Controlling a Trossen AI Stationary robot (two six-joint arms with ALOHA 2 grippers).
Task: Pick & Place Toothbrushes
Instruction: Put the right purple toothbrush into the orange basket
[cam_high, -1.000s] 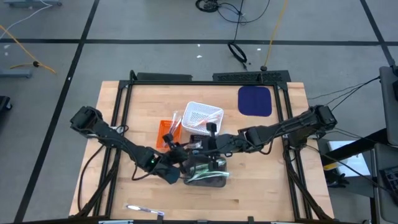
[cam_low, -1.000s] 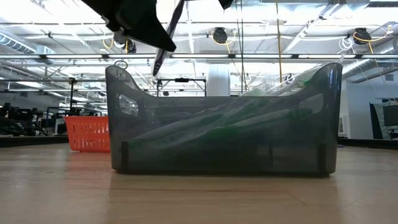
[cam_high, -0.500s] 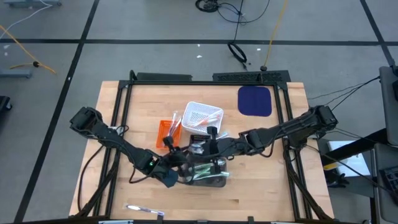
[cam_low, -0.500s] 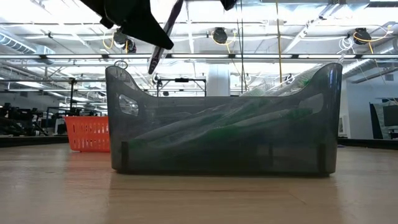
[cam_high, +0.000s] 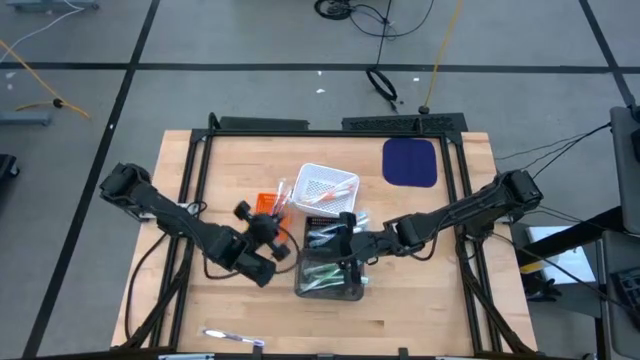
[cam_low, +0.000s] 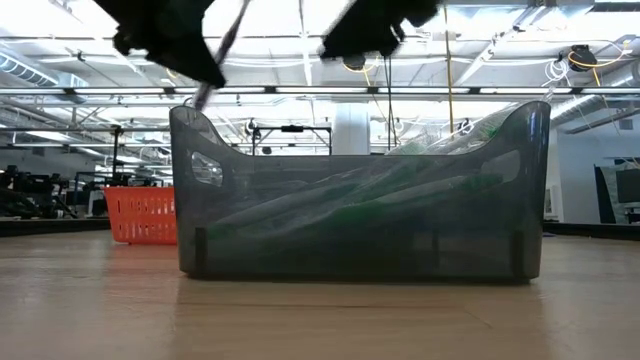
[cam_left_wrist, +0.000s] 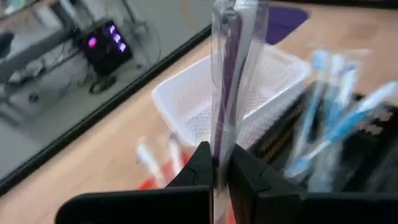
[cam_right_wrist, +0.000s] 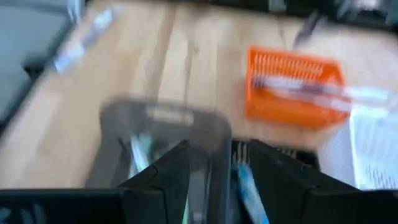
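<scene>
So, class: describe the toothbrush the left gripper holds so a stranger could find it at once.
Start at the wooden table and find the orange basket left of the white one. Just below it, the left gripper is shut on a toothbrush, a purple one, sealed in clear wrapping.

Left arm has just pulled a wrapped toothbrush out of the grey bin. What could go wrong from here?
The left gripper pinches only the bottom end of the wrapped toothbrush, so the long upper part could swing or slip. The right gripper, open, hangs just over the grey bin and might snag the toothbrushes inside.
</scene>
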